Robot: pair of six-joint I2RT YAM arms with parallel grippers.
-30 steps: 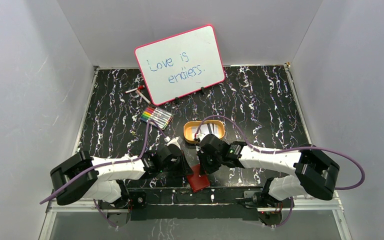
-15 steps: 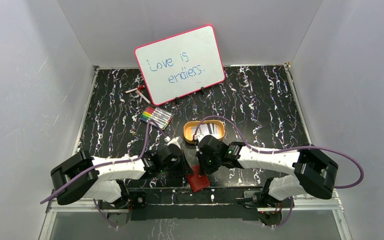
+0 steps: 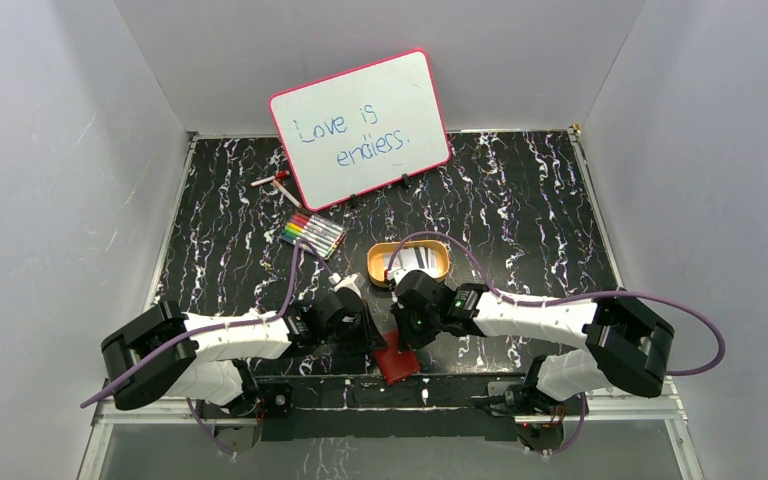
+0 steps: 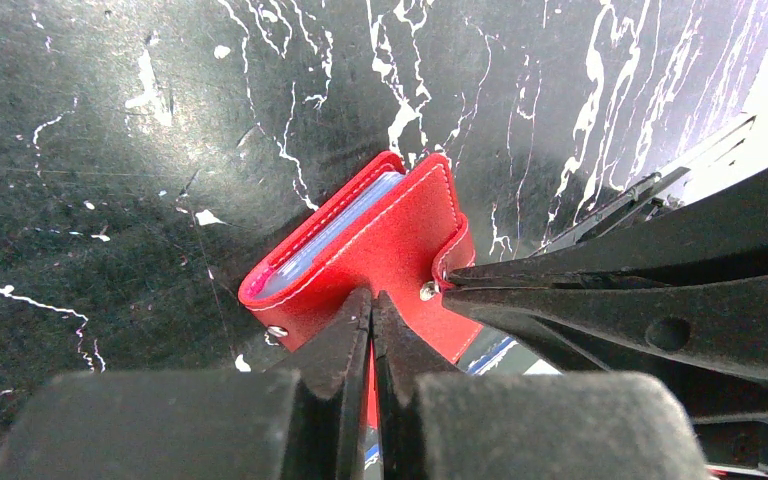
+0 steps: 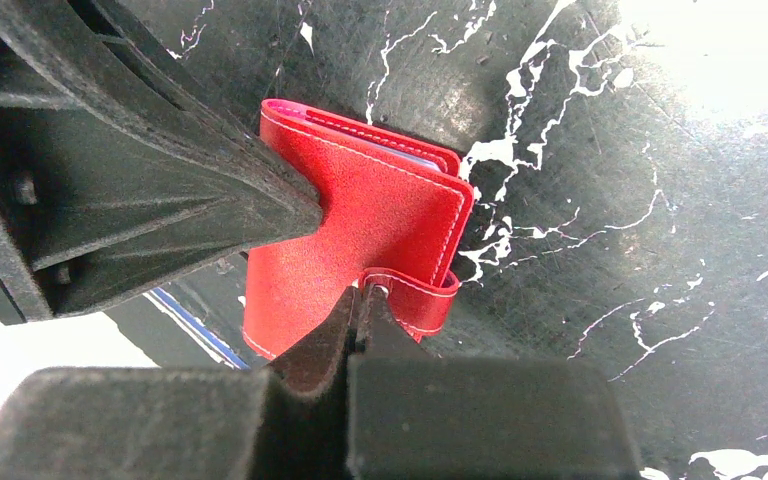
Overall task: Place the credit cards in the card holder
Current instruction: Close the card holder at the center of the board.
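The card holder (image 3: 397, 358) is folded shut at the bottom centre of the overhead view, at the near edge of the tabletop (image 3: 520, 200). The left pincer (image 4: 371, 300) is pressed on its red cover, probably to steady it. The right pincer (image 5: 360, 296) is closed on the snap tab (image 5: 412, 288), seemingly to pull it open. The credit cards (image 3: 412, 259) lie in the orange tray (image 3: 374, 265), just above the arms.

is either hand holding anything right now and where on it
Only the right hand holds the card holder. The left hand presses on its red cover; the right hand pinches the snap tab.
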